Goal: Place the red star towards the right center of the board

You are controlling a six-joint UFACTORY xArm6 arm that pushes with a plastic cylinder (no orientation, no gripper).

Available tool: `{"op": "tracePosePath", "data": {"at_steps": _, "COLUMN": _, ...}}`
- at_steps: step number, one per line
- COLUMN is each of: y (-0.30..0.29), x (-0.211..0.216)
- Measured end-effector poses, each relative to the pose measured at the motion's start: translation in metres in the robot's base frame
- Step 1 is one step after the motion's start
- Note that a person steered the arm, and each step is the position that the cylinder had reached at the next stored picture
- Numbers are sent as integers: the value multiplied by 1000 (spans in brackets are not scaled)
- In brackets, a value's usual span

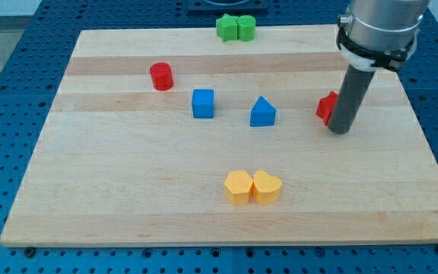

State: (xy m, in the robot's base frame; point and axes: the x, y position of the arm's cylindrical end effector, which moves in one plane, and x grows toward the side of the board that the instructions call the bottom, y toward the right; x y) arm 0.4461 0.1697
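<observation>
Going from the view's left to its right, the wooden board [226,221] carries a red cylinder [161,76] near its upper left, then a blue cube [202,103] and a blue triangle block [262,113] side by side but apart in the middle band. Two green blocks [236,28] sit touching each other at the top edge, and two yellow blocks [253,187], one at least heart-shaped, touch each other toward the bottom centre.

Farther right lies the red star [326,107], partly hidden behind the rod, so its shape is only half made out. The tip [340,131] stands just to the right of the star, touching it or very nearly so. The tool is a plain rod with nothing to open or close; it grasps nothing and can only push.

The star already lies toward the right centre of the board, so the task looks close to finished, or in its final nudging. From its present side the tip would drive the star leftward; any further shift rightward would call for going round to the star's left first.

The board is pale wood with light and darker bands, resting on a blue perforated table [6,91]. Little of the room shows beyond that.
</observation>
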Motion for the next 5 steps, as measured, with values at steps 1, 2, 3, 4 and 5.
{"op": "tracePosePath", "data": {"at_steps": 1, "y": -10, "x": -1}}
{"op": "tracePosePath", "data": {"at_steps": 2, "y": -44, "x": -2}}
{"op": "tracePosePath", "data": {"at_steps": 3, "y": -49, "x": -7}}
{"op": "tracePosePath", "data": {"at_steps": 4, "y": -18, "x": -22}}
{"op": "tracePosePath", "data": {"at_steps": 5, "y": 1, "x": -37}}
